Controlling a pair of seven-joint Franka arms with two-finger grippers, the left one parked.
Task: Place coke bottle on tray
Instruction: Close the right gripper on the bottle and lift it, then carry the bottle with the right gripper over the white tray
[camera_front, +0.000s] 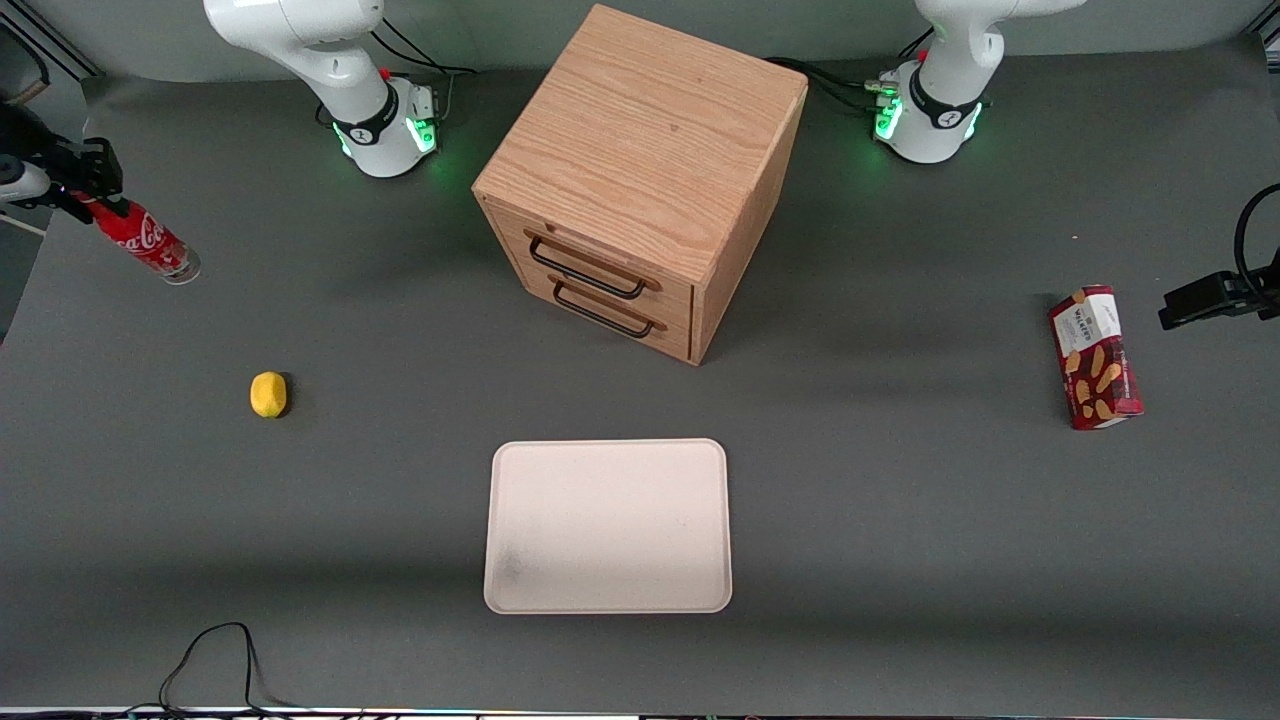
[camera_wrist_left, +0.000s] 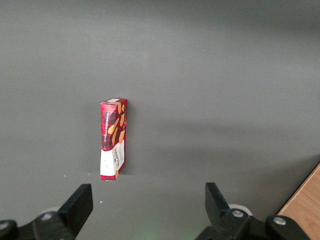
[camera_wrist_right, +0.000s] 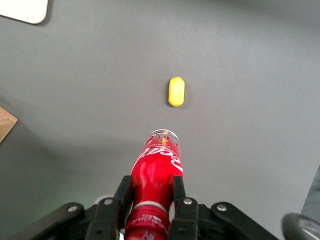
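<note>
The gripper (camera_front: 88, 195), clamped on the coke bottle (camera_front: 143, 240), hangs at the working arm's end, well apart from the tray (camera_front: 608, 525). Bare table separates them; only the lemon (camera_front: 268, 394) lies near that stretch. The wooden drawer cabinet (camera_front: 640, 180) stands farther from the front camera than the tray.
</note>
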